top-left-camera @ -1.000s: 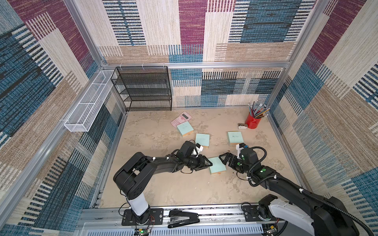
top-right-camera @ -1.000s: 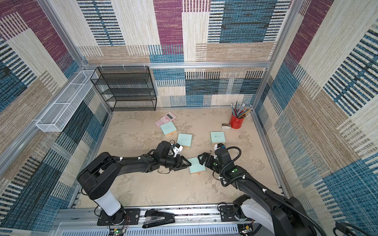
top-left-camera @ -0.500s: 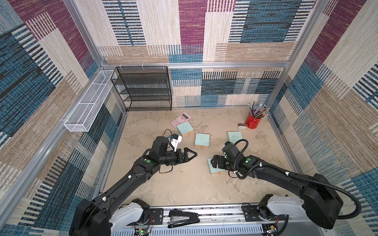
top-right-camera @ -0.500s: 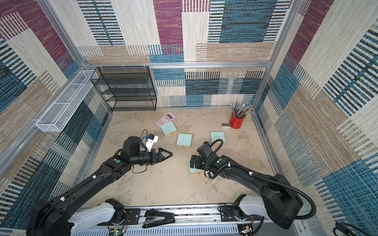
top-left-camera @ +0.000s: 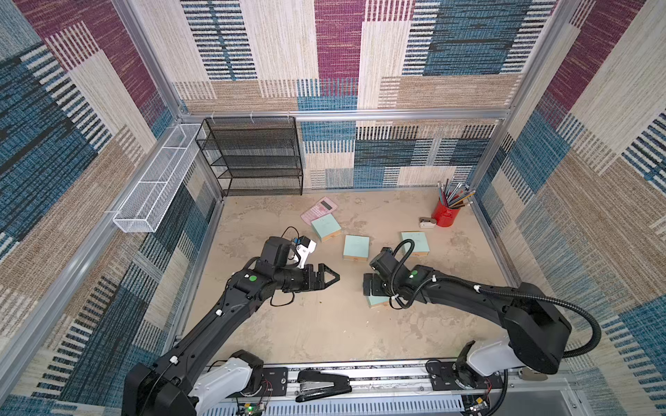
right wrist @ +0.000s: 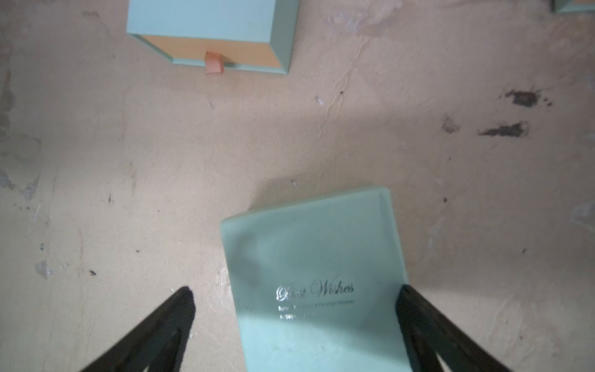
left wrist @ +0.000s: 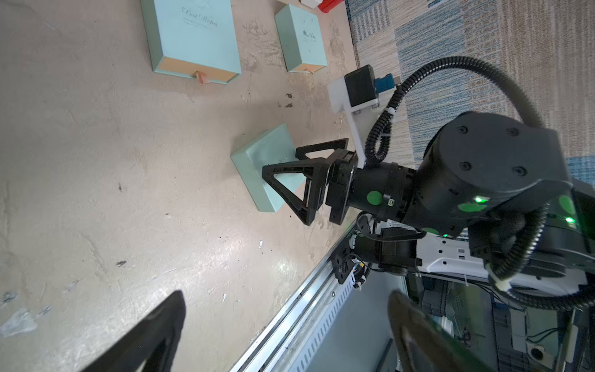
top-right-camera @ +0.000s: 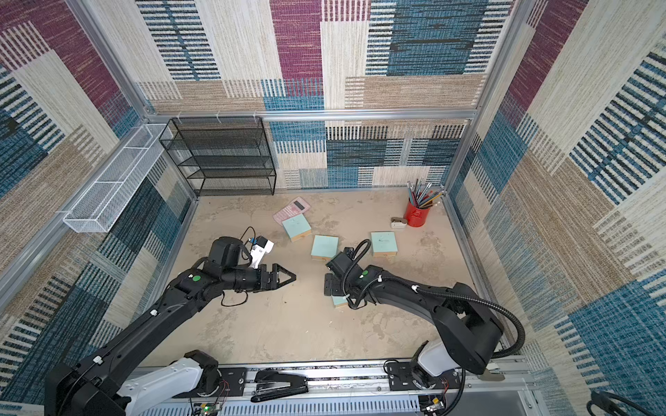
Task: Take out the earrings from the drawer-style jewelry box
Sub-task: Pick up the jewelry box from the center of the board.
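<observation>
Seen in both top views, the right gripper (top-left-camera: pixel 371 285) hangs spread wide over the nearest mint-green jewelry box (top-left-camera: pixel 376 301). The left gripper (top-left-camera: pixel 333 278), equally spread and empty, hovers at the box's 9 o'clock, and three more boxes (top-left-camera: pixel 356 247) lie toward 12 o'clock. From the left wrist, the right gripper's jaws straddle the box top. Pale specks that look like scuff marks (left wrist: pixel 260 244) lie on the bare floor (left wrist: pixel 128 161), well apart from the box. From the right wrist, one jaw sits at the box's edge and the other stands clear, with nothing clamped. The step in hand appears to be steadying the box. The next move calls for finding the drawer's tab, hidden here, and pulling it gently.
</observation>
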Controlling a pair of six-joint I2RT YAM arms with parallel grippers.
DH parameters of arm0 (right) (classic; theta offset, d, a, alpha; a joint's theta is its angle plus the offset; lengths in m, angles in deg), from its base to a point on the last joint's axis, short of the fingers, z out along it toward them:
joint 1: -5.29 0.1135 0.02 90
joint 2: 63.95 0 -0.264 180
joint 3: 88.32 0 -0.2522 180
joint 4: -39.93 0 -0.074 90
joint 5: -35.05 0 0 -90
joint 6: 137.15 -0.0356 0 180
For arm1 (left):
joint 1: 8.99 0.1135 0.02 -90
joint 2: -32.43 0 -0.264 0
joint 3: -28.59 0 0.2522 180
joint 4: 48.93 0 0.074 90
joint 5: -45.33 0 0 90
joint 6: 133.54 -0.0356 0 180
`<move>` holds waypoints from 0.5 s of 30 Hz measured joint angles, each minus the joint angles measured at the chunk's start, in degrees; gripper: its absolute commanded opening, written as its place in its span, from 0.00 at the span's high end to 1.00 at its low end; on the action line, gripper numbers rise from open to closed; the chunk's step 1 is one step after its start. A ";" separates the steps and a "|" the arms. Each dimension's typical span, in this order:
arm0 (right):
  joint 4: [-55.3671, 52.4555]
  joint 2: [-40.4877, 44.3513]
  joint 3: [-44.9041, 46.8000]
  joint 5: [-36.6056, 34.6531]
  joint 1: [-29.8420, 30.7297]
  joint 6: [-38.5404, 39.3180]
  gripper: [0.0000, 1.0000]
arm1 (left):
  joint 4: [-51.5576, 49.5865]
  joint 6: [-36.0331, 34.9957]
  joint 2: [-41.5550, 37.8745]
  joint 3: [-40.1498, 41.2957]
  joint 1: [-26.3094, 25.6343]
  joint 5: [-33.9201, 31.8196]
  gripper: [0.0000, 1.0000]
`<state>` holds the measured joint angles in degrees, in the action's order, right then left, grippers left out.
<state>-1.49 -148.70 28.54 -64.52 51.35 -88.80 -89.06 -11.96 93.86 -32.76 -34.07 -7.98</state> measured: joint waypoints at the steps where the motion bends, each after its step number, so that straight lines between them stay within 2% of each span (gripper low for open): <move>1: -0.46 -0.09 -0.28 -0.44 0.11 0.20 0.01 | 0.02 0.00 -0.02 0.02 0.22 0.24 0.02; 7: -3.82 1.55 -0.37 -2.67 0.31 2.58 0.01 | 0.44 0.11 -0.02 0.76 0.48 1.44 0.02; 15: -2.93 1.22 0.48 -0.85 0.31 8.13 0.01 | 1.31 0.26 0.07 1.27 0.70 2.71 0.02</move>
<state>-4.42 -147.47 29.02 -65.37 51.66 -80.67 -87.75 -11.70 93.92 -31.49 -33.37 -5.27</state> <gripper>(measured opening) 0.993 0.983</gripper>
